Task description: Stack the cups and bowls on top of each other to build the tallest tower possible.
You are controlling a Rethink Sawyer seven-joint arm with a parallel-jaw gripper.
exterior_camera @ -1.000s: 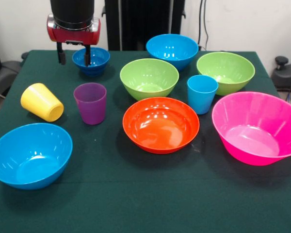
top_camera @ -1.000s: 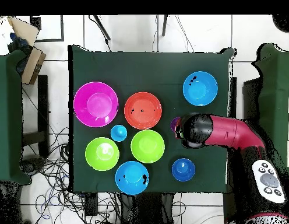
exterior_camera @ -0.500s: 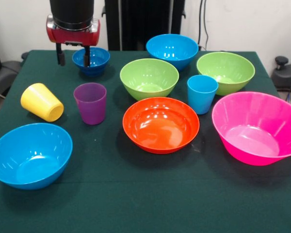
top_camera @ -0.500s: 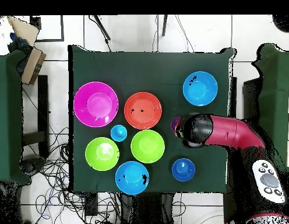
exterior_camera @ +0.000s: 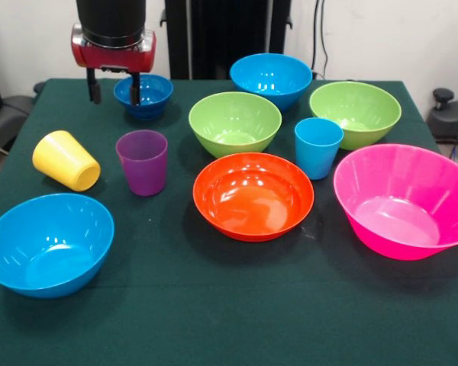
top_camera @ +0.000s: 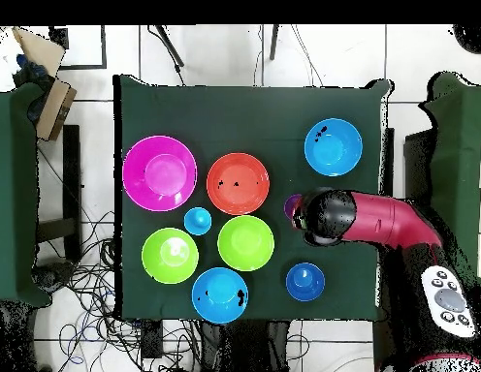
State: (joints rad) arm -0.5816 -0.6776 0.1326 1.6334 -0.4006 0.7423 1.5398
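My gripper (exterior_camera: 115, 88) hangs open and empty above the table's far left, just left of the small dark blue bowl (exterior_camera: 143, 95). The yellow cup (exterior_camera: 66, 160) lies on its side. The purple cup (exterior_camera: 143, 162) and the light blue cup (exterior_camera: 318, 147) stand upright. The orange bowl (exterior_camera: 253, 194) sits mid-table and the pink bowl (exterior_camera: 404, 200) at the right. Two lime bowls (exterior_camera: 235, 122) (exterior_camera: 355, 113) and a light blue bowl (exterior_camera: 271, 78) sit behind; another light blue bowl (exterior_camera: 47, 242) is near left. Nothing is stacked. In the overhead view the arm (top_camera: 366, 219) hides the yellow cup.
The dark green table (exterior_camera: 229, 320) has bare cloth along its near edge. Other green-covered tables stand beside it at both sides (exterior_camera: 446, 114). In the overhead view, cables lie on the floor (top_camera: 89, 281) and a box (top_camera: 50, 102) sits at the left.
My gripper has stayed where it was, still open. The cups and bowls have not moved.
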